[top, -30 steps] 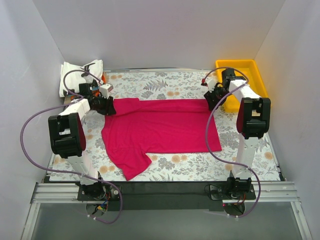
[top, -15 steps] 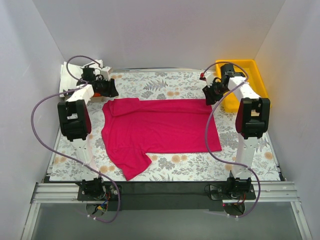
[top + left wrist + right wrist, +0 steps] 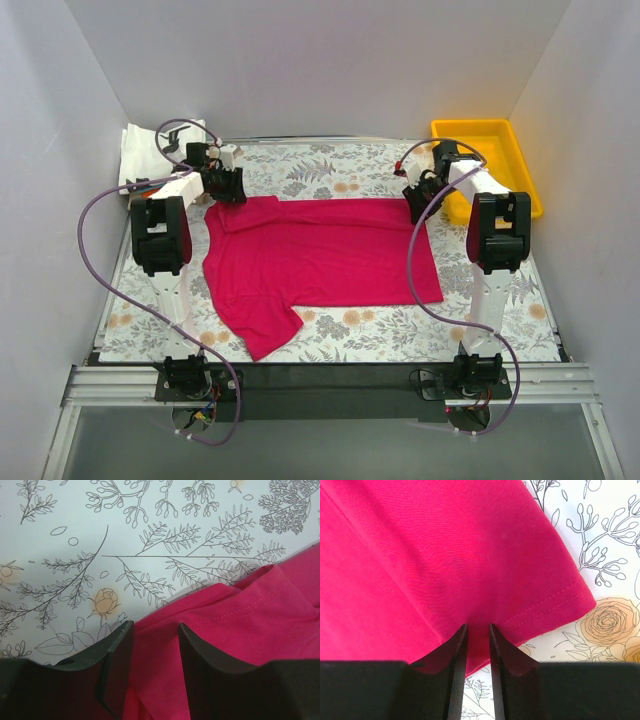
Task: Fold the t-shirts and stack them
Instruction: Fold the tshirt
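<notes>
The magenta-red t-shirt (image 3: 320,250) lies spread flat on the floral table, with one sleeve pointing to the near left. My left gripper (image 3: 232,190) is at its far left corner. In the left wrist view it (image 3: 154,625) is open, its fingers astride the shirt's edge (image 3: 250,625) with cloth between them. My right gripper (image 3: 413,203) is at the far right corner. In the right wrist view it (image 3: 478,626) is nearly closed, pinching the hemmed corner (image 3: 445,555), which puckers at the tips. A folded white, black-printed shirt (image 3: 150,148) lies at the back left. The orange and light blue shirts are hidden.
A yellow plastic tray (image 3: 487,126) stands at the back right, just behind the right arm. White walls close in the table on three sides. The arm bases and their cables are along the near edge.
The left gripper has swung from the back left pile to the shirt's far left corner. The right gripper has come down onto the far right corner and closed on it.
</notes>
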Robot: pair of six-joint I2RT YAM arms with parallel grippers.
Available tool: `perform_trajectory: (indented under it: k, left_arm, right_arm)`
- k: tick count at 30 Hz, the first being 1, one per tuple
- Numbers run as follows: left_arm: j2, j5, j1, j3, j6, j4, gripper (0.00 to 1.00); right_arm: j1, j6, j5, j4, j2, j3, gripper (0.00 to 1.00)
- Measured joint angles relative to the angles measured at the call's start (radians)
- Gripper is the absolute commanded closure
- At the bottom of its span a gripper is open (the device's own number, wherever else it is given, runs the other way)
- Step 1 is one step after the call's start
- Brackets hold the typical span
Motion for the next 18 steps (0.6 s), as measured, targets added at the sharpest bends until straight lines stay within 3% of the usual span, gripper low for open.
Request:
perform_trajectory:
  k: [18]
  left_arm:
    - [-0.017,-0.077,0.022,-0.001,-0.025,0.034,0.62]
  right_arm:
    - [0.004,-0.004,0.016,-0.001,0.0,0.0,0.73]
